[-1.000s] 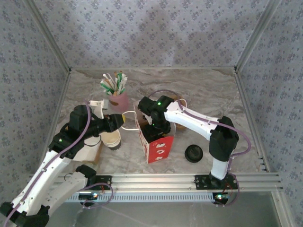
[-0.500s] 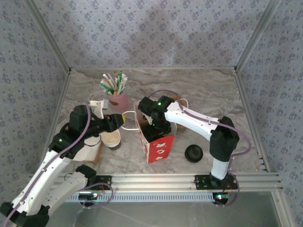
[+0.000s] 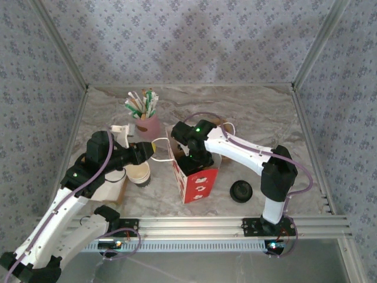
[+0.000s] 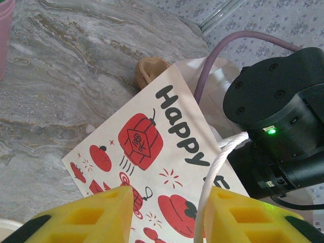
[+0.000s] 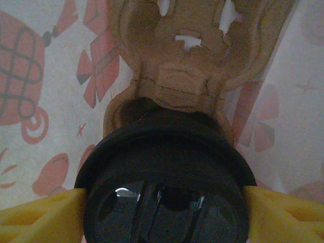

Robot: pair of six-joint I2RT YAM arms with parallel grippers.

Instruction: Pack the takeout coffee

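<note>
A red-and-white paper bag (image 3: 196, 181) (image 4: 152, 152) stands upright at the table's middle. My right gripper (image 3: 199, 160) (image 5: 164, 202) reaches down into it, open. Its yellow fingers (image 5: 40, 215) stand close on either side of the black lid of a coffee cup (image 5: 164, 177). The cup sits in a brown cardboard carrier (image 5: 179, 76) inside the bag. My left gripper (image 3: 147, 152) (image 4: 169, 212) is at the bag's left side, jaws apart. The bag's white rope handle (image 4: 215, 167) runs between its fingers, against the right pad.
An uncovered paper cup (image 3: 140, 173) stands left of the bag, under my left arm. A loose black lid (image 3: 241, 191) lies right of the bag. A pink cup of straws (image 3: 145, 118) is at the back left. A white box (image 3: 121, 131) sits behind my left arm.
The right wrist has stayed put over the bag. The left arm, the bag and the handle stay as they were.
</note>
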